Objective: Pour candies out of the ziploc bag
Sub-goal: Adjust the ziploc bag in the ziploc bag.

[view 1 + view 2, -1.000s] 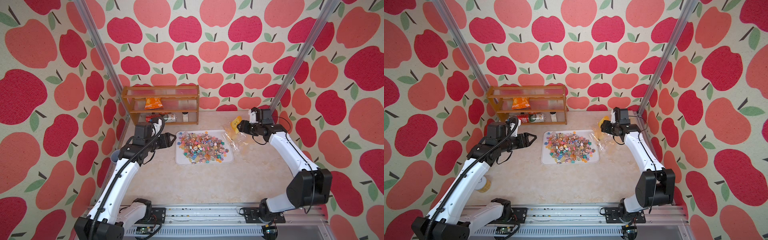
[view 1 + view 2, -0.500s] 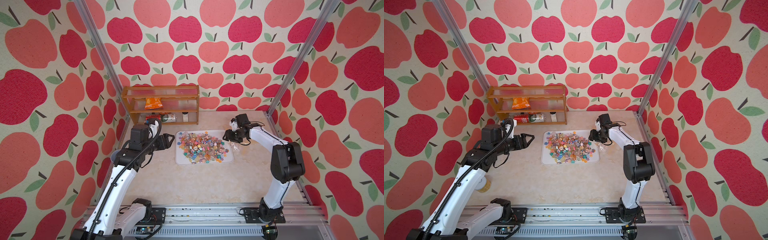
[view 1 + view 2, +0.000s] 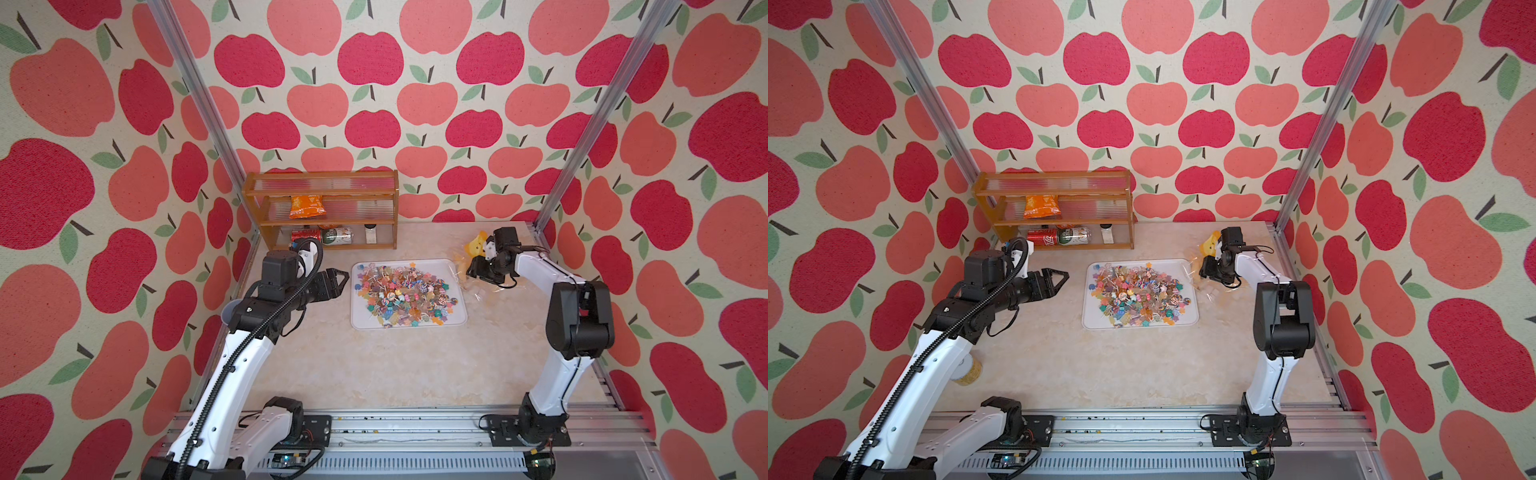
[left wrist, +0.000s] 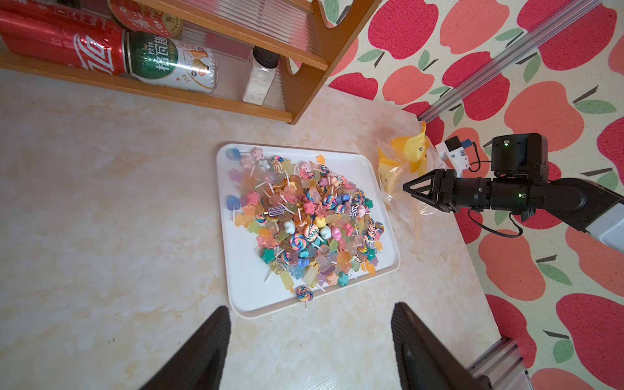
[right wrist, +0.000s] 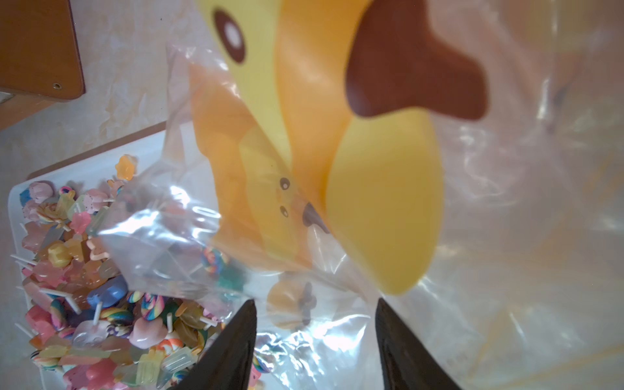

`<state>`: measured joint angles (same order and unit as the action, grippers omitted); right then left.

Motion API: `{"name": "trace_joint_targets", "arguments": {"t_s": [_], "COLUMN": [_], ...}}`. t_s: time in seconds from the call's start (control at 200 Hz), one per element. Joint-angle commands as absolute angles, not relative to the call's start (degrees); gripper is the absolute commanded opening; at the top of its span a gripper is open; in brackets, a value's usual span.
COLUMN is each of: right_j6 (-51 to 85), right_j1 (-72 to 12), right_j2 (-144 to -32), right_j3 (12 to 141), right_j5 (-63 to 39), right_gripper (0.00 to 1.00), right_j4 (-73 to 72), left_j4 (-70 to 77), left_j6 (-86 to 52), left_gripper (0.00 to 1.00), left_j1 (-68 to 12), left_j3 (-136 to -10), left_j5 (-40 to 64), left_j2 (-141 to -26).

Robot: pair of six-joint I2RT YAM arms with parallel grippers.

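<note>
The bag [image 4: 403,153] lay beside the tray [image 3: 360,318], right at the right end effector [image 4: 405,186], jaws half-open, pinching nothing; the left end effector [image 3: 338,282], wide and empty, sat opposite, across the candies [image 3: 405,295].

**Clear front, crowded back**

The near half of the surface [image 3: 374,365] lies open. The tray [image 3: 358,318], heaped with candies [image 3: 405,293], fills the middle. The shelf [image 3: 320,183] blocks the far left corner, and the bag [image 3: 475,250] crowds the tray's right edge.
</note>
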<state>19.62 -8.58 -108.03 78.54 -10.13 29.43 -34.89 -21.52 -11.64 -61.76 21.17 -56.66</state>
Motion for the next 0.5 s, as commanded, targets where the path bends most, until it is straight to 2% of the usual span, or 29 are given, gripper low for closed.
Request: {"name": "trace_joint_targets", "arguments": {"t_s": [0.0, 0.265, 0.495], "right_j6": [20.3, 20.6, 21.6], "right_j1": [-8.7, -16.7, -19.5], "right_j2": [-106.9, -99.6, -105.2], "right_j3": [78.5, 74.3, 77.4], "right_j5": [-9.7, -7.2, -10.5], "right_gripper": [0.58, 0.58, 0.59], "right_j4": [28.9, 26.0, 25.8], "left_j4": [-35.6, -34.9, -35.4], "left_j6": [-21.3, -22.1, -22.5], "left_gripper": [0.74, 0.74, 0.74], "left_j1": [-11.2, -11.2, -11.2], "left_j3": [-61.5, -61.3, -61.4], "left_j5": [20.5, 21.1, 21.5], "left_j2": [-56.6, -56.2, -55.6]}}
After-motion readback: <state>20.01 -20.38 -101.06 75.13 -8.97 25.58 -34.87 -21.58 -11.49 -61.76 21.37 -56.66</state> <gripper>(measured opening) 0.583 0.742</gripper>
